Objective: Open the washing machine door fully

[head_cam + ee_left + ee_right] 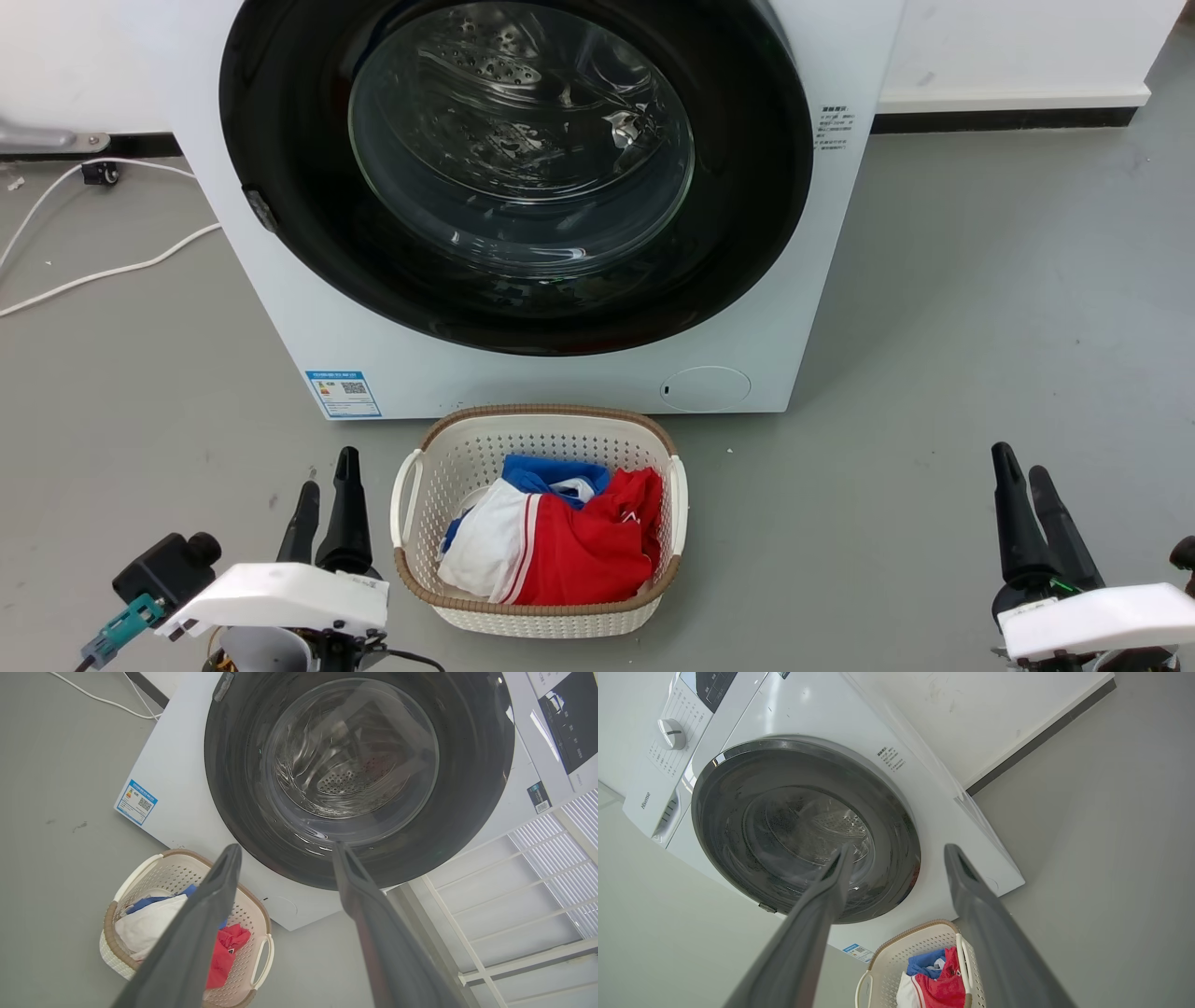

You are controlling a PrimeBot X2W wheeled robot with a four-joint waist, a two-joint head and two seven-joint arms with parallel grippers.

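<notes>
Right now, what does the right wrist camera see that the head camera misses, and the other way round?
The right wrist view adds the upper part of the washing machine: its white control dial and the Hisense logo. The head view adds the white cable on the floor and the left hand. Both share the washing machine door, which looks shut, the laundry basket of red, white and blue clothes, the blue sticker and the open right hand.
</notes>
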